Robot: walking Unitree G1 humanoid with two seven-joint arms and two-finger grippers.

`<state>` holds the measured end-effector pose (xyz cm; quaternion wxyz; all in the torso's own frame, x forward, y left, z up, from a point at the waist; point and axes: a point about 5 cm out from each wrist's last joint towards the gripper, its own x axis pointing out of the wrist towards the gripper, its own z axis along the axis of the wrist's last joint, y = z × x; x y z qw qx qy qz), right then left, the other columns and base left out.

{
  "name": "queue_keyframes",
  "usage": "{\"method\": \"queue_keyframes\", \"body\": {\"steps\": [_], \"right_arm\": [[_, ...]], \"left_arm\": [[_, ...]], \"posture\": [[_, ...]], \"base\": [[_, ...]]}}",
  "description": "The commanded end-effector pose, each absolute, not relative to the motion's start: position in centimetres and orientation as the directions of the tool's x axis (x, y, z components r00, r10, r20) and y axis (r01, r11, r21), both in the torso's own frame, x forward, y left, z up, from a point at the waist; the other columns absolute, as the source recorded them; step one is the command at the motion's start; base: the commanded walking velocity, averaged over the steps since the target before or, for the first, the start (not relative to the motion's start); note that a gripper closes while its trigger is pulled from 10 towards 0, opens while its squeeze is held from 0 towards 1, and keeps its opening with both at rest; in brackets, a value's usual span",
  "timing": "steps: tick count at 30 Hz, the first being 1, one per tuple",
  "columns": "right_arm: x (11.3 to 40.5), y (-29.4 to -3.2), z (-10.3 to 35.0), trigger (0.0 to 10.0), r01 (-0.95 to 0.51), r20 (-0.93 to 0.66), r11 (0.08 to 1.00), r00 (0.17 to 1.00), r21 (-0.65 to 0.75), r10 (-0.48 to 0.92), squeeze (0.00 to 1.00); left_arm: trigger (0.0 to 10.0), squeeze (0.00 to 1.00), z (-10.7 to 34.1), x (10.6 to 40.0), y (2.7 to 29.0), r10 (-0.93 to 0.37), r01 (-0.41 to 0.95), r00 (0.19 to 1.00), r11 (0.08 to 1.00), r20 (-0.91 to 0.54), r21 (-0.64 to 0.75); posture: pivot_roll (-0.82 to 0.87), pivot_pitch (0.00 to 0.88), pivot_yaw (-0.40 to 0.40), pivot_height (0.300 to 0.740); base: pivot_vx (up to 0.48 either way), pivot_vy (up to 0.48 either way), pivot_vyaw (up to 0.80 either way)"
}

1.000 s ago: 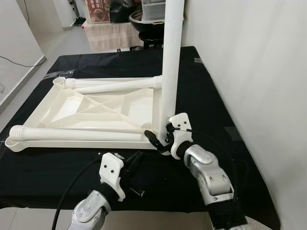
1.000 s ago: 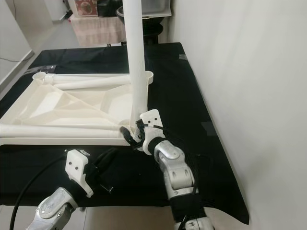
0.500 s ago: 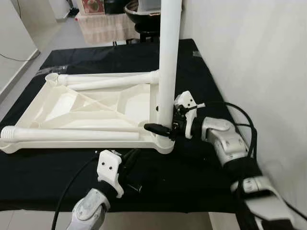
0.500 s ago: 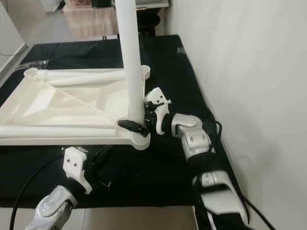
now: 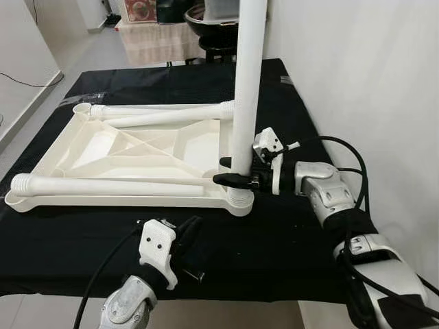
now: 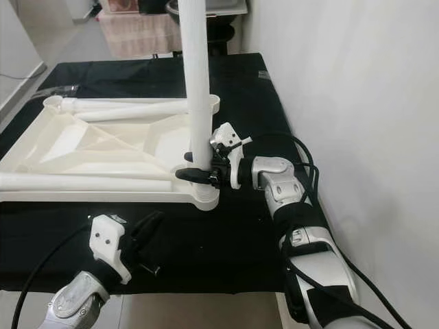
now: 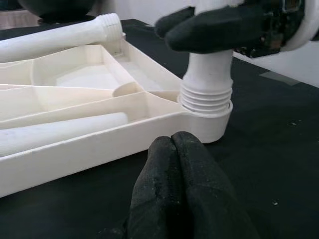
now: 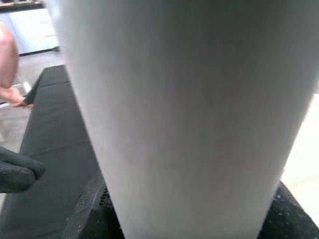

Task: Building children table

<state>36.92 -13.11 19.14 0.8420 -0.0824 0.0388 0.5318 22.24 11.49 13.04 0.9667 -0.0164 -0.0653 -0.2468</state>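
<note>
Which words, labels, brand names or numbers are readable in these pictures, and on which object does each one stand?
No text can be read.
The red box at the far end of the room carries a round picture and print, too small and blurred to read.
The white tabletop, the upright table leg, the black cloth, the right gripper and the left gripper show no marking.

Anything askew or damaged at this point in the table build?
Nothing stands out. The upright leg sits straight in the tabletop's corner socket, with the right tool around its base. Two loose legs lie inside the upturned tabletop. The left tool rests shut on the black cloth.
</note>
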Motion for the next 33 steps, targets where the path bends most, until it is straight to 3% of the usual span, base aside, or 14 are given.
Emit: {"method": "queue_keyframes", "body": {"steps": [1,2,3,5,7,14,15,17,18,25,27,28,32,33], "right_arm": [[35.5,-13.5,15.1,0.0,-0.743,-0.216,0.665,0.662,-0.072,0.717,0.0],[35.5,-13.5,15.1,0.0,-0.743,-0.216,0.665,0.662,-0.072,0.717,0.0],[33.3,-13.0,12.4,0.0,-0.542,-0.285,0.838,0.814,-0.061,0.506,0.0],[33.3,-13.0,12.4,0.0,-0.542,-0.285,0.838,0.814,-0.061,0.506,0.0],[30.3,-12.5,11.1,0.0,-0.301,-0.301,0.944,0.92,-0.137,0.25,0.0],[31.5,-11.9,11.7,0.0,-0.293,-0.265,0.941,0.933,-0.167,0.244,0.0],[31.8,-11.4,11.6,10.0,-0.319,-0.273,0.933,0.924,-0.165,0.267,0.0],[32.2,-10.8,12.0,10.0,-0.359,-0.244,0.922,0.916,-0.144,0.318,0.0],[32.5,-10.3,12.7,10.0,-0.431,-0.212,0.893,0.891,-0.126,0.401,1.0],[33.6,-9.5,17.8,10.0,-0.7,-0.004,0.711,0.713,-0.067,0.701,1.0],[33.5,-9.5,18.3,10.0,-0.732,-0.001,0.678,0.679,-0.066,0.734,0.92],[33.9,-10.0,18.9,10.0,-0.813,-0.041,0.566,0.575,-0.138,0.817,0.0],[34.0,-10.1,19.0,10.0,-0.829,-0.056,0.536,0.55,-0.157,0.833,0.0],[34.5,-10.4,19.6,10.0,-0.89,-0.075,0.439,0.449,-0.124,0.89,0.0]], "left_arm": [[10.0,0.0,12.4,22.1,11.7,-0.461,0.465,0.88,0.885,0.112,-0.012],[10.0,0.0,12.4,22.1,11.7,-0.461,0.465,0.88,0.885,0.112,-0.012],[10.0,0.0,12.4,22.2,12.0,-0.456,0.462,0.882,0.887,0.117,-0.025],[10.0,0.0,12.4,22.2,12.0,-0.456,0.462,0.882,0.887,0.117,-0.025],[10.0,0.0,12.5,22.4,12.2,-0.459,0.466,0.88,0.884,0.123,-0.037],[10.0,0.0,12.4,22.7,12.2,-0.469,0.476,0.876,0.878,0.114,-0.045],[10.0,0.0,12.4,22.8,12.2,-0.471,0.478,0.875,0.877,0.112,-0.045],[10.0,0.0,12.4,22.8,12.2,-0.468,0.475,0.876,0.879,0.112,-0.045],[10.0,0.0,12.4,22.9,12.1,-0.463,0.47,0.879,0.882,0.114,-0.046],[10.0,0.0,12.4,23.4,11.8,-0.455,0.463,0.882,0.885,0.121,-0.053],[10.0,0.0,12.3,23.5,11.8,-0.456,0.465,0.882,0.884,0.121,-0.054],[10.0,0.0,12.3,23.6,11.8,-0.46,0.468,0.88,0.882,0.119,-0.054],[10.0,0.0,12.2,23.6,11.8,-0.461,0.469,0.879,0.881,0.119,-0.055],[10.0,0.0,12.2,23.8,11.7,-0.463,0.472,0.878,0.88,0.118,-0.055]], "posture": [[0.03,0.145,0.009,0.74],[0.03,0.145,0.009,0.74],[0.03,0.154,0.016,0.74],[0.03,0.154,0.016,0.74],[0.01,0.154,0.037,0.74],[0.02,0.146,0.036,0.74],[0.03,0.149,0.034,0.74],[0.03,0.15,0.027,0.74],[0.02,0.156,0.022,0.74],[0.01,0.143,0.014,0.74],[0.01,0.141,0.014,0.74],[0.01,0.132,0.018,0.74],[0.01,0.132,0.018,0.74],[0.02,0.122,0.013,0.74]], "base": [[0.0,0.0,0.0],[0.0,0.0,0.0],[0.0,0.0,0.0],[0.0,0.0,0.0],[0.0,0.0,0.0],[0.0,0.0,0.0],[0.0,0.0,0.0],[0.0,0.0,0.0],[0.0,0.0,0.0],[0.0,0.0,0.0],[0.0,0.0,0.0],[0.0,0.0,0.0],[0.0,0.0,0.0],[0.0,0.0,0.0]]}}
